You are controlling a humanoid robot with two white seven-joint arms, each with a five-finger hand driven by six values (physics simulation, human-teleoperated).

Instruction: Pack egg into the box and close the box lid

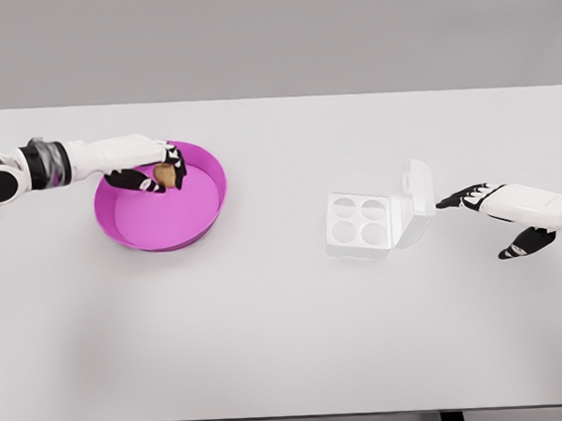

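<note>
The egg box (361, 222) serves as the reference point: it sits on the white table (287, 341) with its lid (416, 201) swung open to the right, leaving four empty cups facing upward for loading. Well to the left of the box lies a magenta bowl (170, 225), and the egg (167, 174) is inside it, near the far rim. The left hand (147, 165) reaches into the bowl from the side away from the box, and its dark-tipped fingers are curled around the egg; whether the egg is lifted clear of the bowl floor cannot be determined from this view. The grasp appears to come from above and behind, which would leave the egg's underside free for lowering into a cup. The right hand (505, 215) hovers just right of the box with fingers extended and holding nothing, its fingertips close to the lid edge. This position is judged to be a standby posture, placing the hand where it can fold the lid over once the egg is seated. All cups remain vacant, so packing is not yet done.
</note>
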